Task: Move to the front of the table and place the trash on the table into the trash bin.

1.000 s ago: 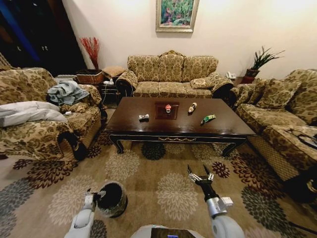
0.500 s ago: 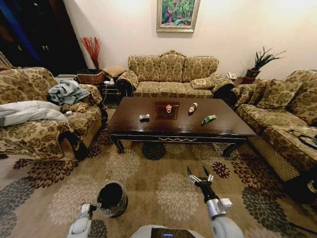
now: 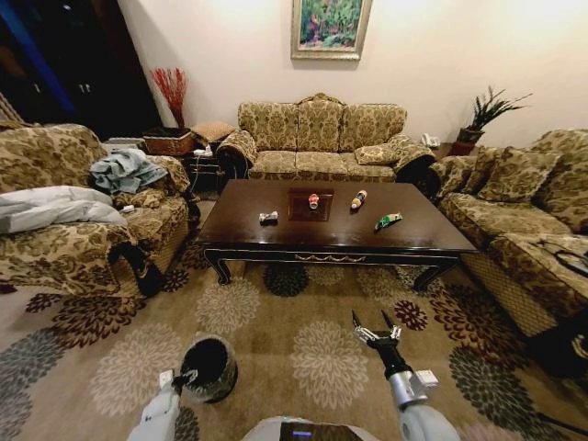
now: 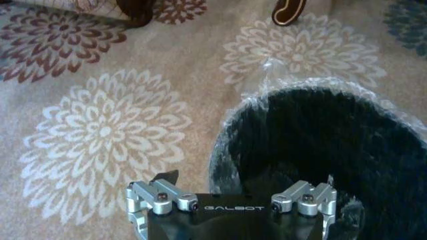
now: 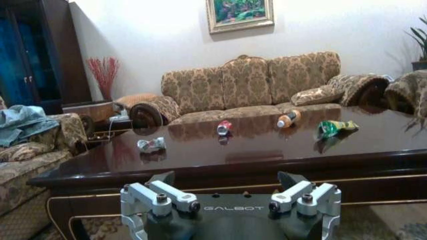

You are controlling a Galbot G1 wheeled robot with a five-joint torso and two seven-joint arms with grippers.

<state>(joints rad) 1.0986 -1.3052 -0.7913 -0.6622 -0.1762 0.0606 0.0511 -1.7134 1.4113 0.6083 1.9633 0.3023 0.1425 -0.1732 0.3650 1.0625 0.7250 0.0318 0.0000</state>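
Observation:
The dark brown table (image 3: pixel 276 241) stands ahead on the carpet, beyond both arms. On it lie the trash items: a crushed silver piece (image 3: pixel 267 218) (image 5: pixel 151 144), a red can (image 3: pixel 313 200) (image 5: pixel 224 127), a brown orange-labelled bottle (image 3: pixel 357 198) (image 5: pixel 288 119) and a crumpled green wrapper (image 3: pixel 387 220) (image 5: pixel 333 127). The black trash bin (image 3: pixel 209 366) (image 4: pixel 320 150) with its clear bag sits on the carpet at lower left. My left gripper (image 3: pixel 179 378) (image 4: pixel 233 186) is open at the bin's near rim. My right gripper (image 3: pixel 377 331) (image 5: pixel 227 180) is open and empty, held low facing the table.
Patterned sofas surround the table: one behind it (image 3: pixel 317 138), one left (image 3: pixel 64 230) with clothes on it, one right (image 3: pixel 524 211). A woven basket (image 3: pixel 167 142) sits on a side table at back left. Flowered carpet (image 3: pixel 312 303) lies between me and the table.
My left gripper sank lower beside the bin, then edged back toward its rim. The right gripper drifted slightly right. The trash on the table has not moved.

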